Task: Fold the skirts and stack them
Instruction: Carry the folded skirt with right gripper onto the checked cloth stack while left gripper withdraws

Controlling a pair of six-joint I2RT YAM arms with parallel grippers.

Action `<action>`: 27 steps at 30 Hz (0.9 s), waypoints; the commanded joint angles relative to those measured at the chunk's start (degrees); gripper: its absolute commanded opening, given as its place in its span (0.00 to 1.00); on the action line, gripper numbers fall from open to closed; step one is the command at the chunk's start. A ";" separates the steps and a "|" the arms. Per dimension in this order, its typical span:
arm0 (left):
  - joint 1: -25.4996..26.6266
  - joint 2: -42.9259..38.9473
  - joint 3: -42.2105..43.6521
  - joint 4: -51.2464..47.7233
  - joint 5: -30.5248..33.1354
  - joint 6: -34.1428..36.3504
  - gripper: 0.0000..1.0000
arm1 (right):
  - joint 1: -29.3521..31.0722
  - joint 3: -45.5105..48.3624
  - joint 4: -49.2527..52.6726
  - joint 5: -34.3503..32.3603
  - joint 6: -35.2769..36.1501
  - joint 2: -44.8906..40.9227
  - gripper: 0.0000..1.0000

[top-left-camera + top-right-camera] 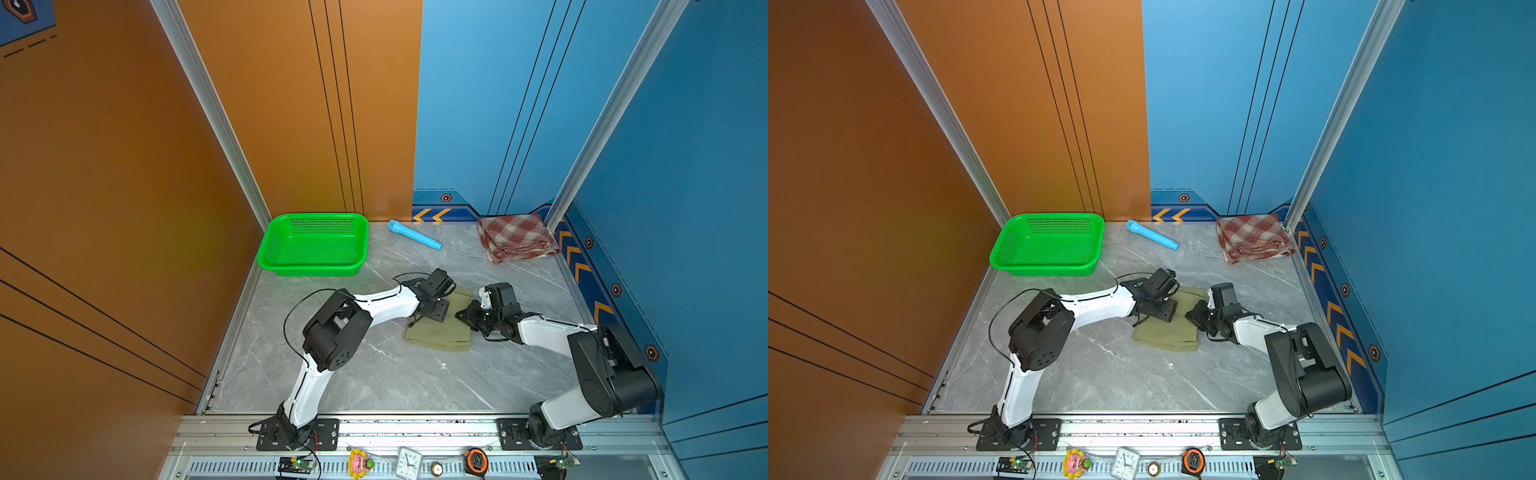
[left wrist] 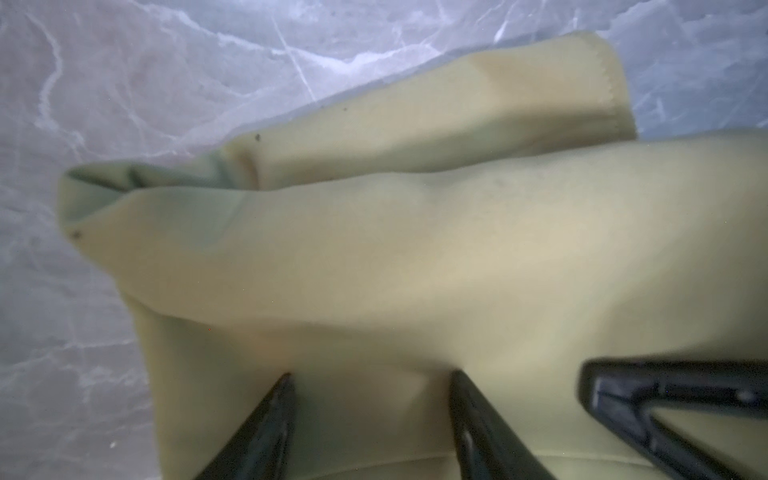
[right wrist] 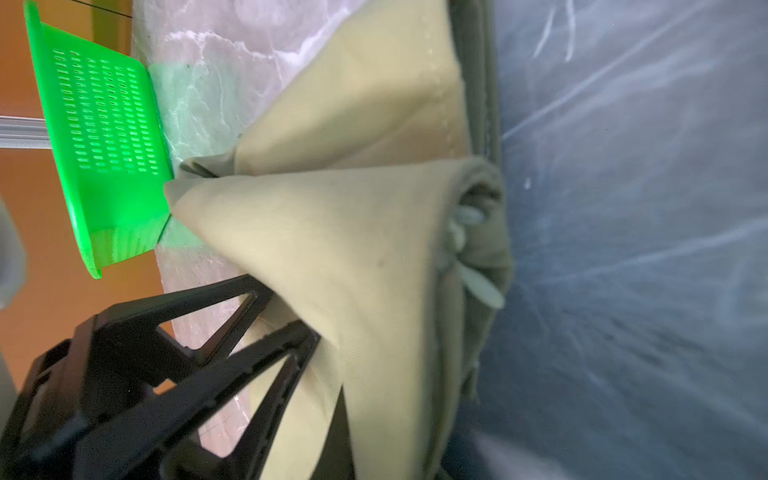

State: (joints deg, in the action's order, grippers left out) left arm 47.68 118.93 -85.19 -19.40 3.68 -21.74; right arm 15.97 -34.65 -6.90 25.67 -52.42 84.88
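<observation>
Front rail (image 1: 415,428): carries a flower toy (image 1: 360,462), a clock (image 1: 408,462) and a tape measure (image 1: 476,460) in a row between the two arm bases.
Right gripper (image 3: 291,311): jaws pressed together on a fold of the olive skirt (image 3: 332,232); the cloth rises to the grip like a tent.
Left gripper (image 2: 371,374): jaws wide apart, fingers resting on the same skirt.
Olive skirt: partly folded in the middle of the table (image 1: 374,382), between the two grippers.
Plaid skirt (image 1: 517,239): folded, in the far right corner against the walls, well apart from the olive one.
Basket (image 1: 313,245): green, in the far left corner.
Blue tube (image 1: 413,235): lies at the far edge, between basket and plaid skirt.
</observation>
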 commanded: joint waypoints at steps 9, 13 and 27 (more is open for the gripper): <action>-4.40 -25.64 6.94 -5.24 0.53 2.22 0.96 | 1.76 -11.95 13.13 -10.43 -7.12 -11.57 0.00; -5.50 -31.07 7.61 -7.91 1.41 4.03 0.97 | 1.32 -17.90 18.51 -15.45 -7.35 -13.42 0.00; -6.70 -38.16 9.93 -9.87 -2.48 5.24 0.97 | -7.43 -40.46 26.85 -32.21 -9.60 -7.02 0.00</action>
State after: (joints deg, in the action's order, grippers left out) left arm 41.60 82.56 -76.01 -27.86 2.96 -17.52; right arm 10.35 -71.26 18.63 -0.97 -60.71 75.42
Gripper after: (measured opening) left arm 0.972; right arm 0.076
